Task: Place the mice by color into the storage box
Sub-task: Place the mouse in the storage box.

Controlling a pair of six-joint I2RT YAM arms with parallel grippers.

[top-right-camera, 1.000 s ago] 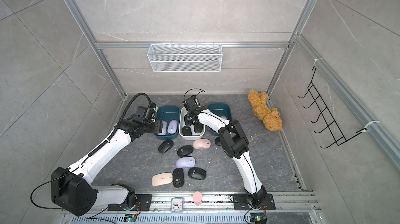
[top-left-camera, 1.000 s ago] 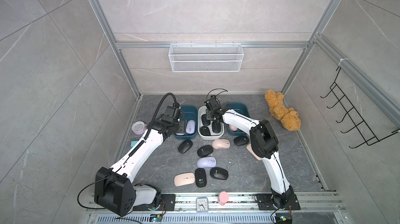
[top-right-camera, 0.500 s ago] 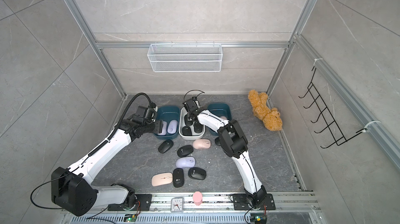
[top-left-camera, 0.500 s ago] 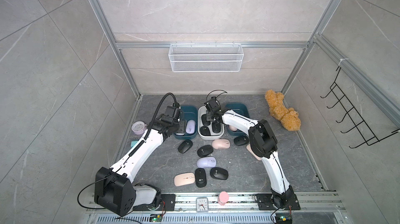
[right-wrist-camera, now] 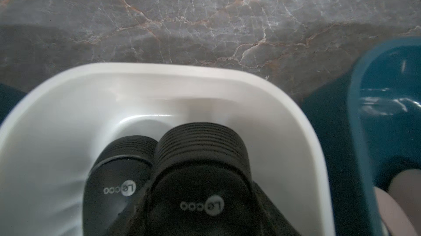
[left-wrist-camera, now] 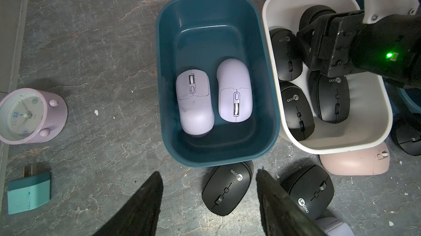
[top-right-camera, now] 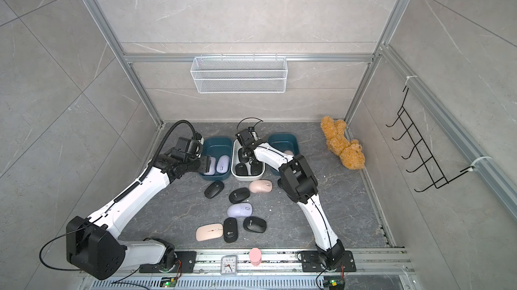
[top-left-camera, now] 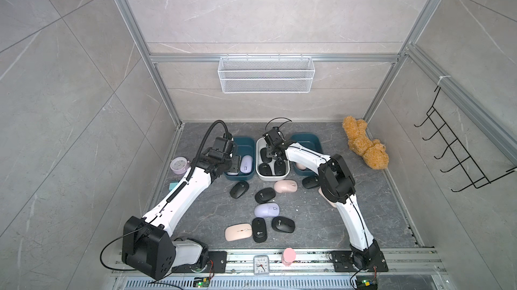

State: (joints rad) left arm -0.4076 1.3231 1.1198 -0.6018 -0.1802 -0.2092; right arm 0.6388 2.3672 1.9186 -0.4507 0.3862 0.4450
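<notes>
Grey veined floor (top-left-camera: 377,213) — loose mice (top-left-camera: 267,209); tiled walls (top-left-camera: 251,8), aluminium frame (top-left-camera: 274,58).

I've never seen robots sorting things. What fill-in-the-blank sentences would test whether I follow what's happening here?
The right gripper is shut on a mouse coloured ____.
That mouse hangs over the middle bin, which is ____.
The left gripper is ____ and empty.
The teal bin near it holds ____ purple mice.
Missing words: black, white, open, two.

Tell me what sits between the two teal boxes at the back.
The white box of black mice sits between them, the right gripper holding a black mouse in it; both top views show this.
</notes>
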